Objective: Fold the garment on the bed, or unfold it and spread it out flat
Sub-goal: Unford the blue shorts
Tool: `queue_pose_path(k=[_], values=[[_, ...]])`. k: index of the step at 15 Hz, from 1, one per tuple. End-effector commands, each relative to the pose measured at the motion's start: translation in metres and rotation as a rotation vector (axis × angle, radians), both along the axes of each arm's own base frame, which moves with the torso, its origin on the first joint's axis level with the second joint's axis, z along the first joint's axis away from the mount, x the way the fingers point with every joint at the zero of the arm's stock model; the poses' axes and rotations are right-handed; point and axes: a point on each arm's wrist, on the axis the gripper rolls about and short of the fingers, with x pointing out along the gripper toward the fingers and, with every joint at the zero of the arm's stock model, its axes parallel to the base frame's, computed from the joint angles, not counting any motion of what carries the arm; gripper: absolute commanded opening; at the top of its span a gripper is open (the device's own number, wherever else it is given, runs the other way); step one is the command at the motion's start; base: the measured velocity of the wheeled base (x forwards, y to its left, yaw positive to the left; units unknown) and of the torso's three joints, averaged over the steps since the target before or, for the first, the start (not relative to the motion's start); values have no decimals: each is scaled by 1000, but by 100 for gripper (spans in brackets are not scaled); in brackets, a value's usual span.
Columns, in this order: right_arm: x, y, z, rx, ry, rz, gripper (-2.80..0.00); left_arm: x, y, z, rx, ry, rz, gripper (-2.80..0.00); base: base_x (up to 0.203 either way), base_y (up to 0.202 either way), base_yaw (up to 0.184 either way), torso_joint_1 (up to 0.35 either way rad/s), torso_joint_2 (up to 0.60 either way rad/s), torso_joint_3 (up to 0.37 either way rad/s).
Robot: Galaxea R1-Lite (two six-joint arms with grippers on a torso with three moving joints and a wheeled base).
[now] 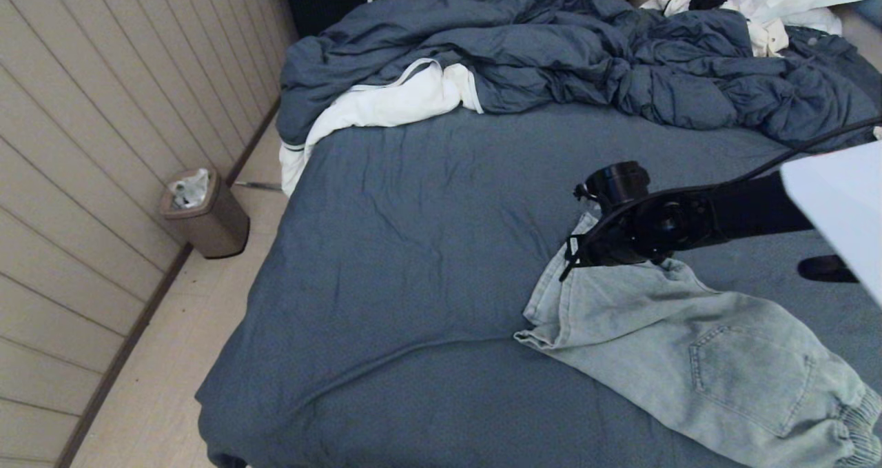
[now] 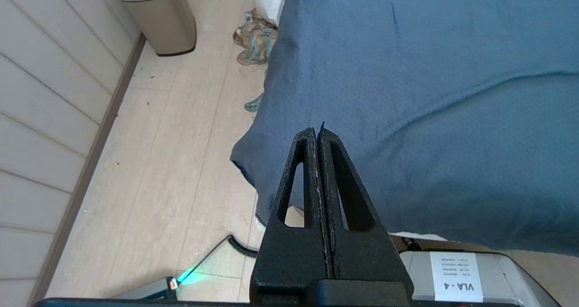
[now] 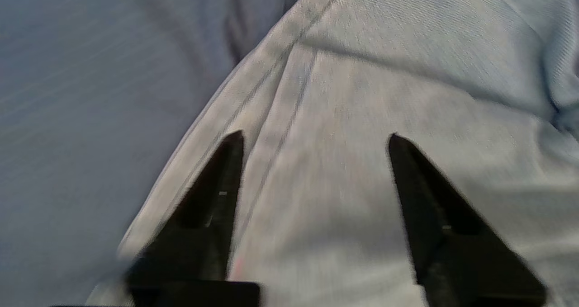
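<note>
Shorts (image 1: 696, 358) lie rumpled at our two o'clock on the bed (image 1: 413, 247); right tool (image 3: 312, 180) hangs released above them, left tool (image 2: 316, 137) clenched; next we pinch an edge.

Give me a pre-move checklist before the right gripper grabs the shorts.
1. Right gripper open: ok, fingers spread apart.
2. Right gripper over the garment: ok, denim fills the gap.
3. Fabric pinched yet: not ok, nothing between the fingers.
4. Garment spread flat: not ok, far edge bunched under the arm.
5. Left gripper parked clear: ok, shut, at the near corner of the bed.
6. Drawstring position: cannot tell.
</note>
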Motion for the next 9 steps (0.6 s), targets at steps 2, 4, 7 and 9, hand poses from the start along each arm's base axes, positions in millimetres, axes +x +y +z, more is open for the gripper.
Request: queue_pose_path(k=[2,4,7,9], values=[[31,7,-46,-27,30,-20,0,0,0,-1,0,11,-2,-280,0,0,0,0,0,0],[41,7,-57,-22,-22,-18,0,0,0,-1,0,14,-3,-280,0,0,0,0,0,0],[47,6,-68,-21,-19,-20,0,-1,0,-1,-1,29,-6,-280,0,0,0,0,0,0],[49,1,-72,-18,-13,-31,0,-1,0,-1,-1,35,-9,-280,0,0,0,0,0,0]])
